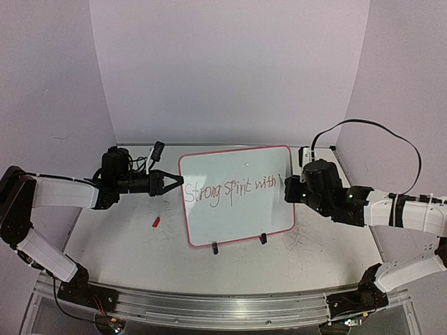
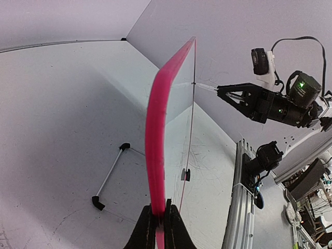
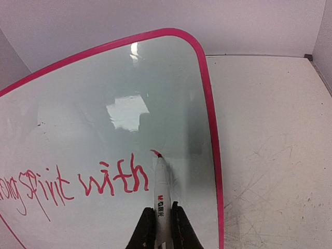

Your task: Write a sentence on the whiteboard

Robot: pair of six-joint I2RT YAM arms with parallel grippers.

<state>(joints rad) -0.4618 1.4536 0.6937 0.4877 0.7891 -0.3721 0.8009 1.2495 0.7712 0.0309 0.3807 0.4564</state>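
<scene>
The whiteboard (image 1: 237, 220), glossy white with a red-pink rim, stands tilted in the middle of the table. The sentence (image 1: 230, 190) in red marker reads "Strong spirit with". My left gripper (image 1: 178, 183) is shut on the board's left rim; in the left wrist view the jaws (image 2: 161, 213) pinch the pink edge (image 2: 157, 119). My right gripper (image 1: 288, 190) is shut on a white marker (image 3: 162, 189). The marker's red tip touches the board just right of "with" (image 3: 111, 179), where a short fresh red stroke (image 3: 155, 152) begins.
A small red marker cap (image 1: 156, 222) lies on the table left of the board. Two black clip feet (image 1: 215, 248) (image 1: 262, 239) hold the board's lower edge. A thin white rod with black ends (image 2: 110, 176) lies behind the board. An aluminium rail (image 1: 209, 307) runs along the near edge.
</scene>
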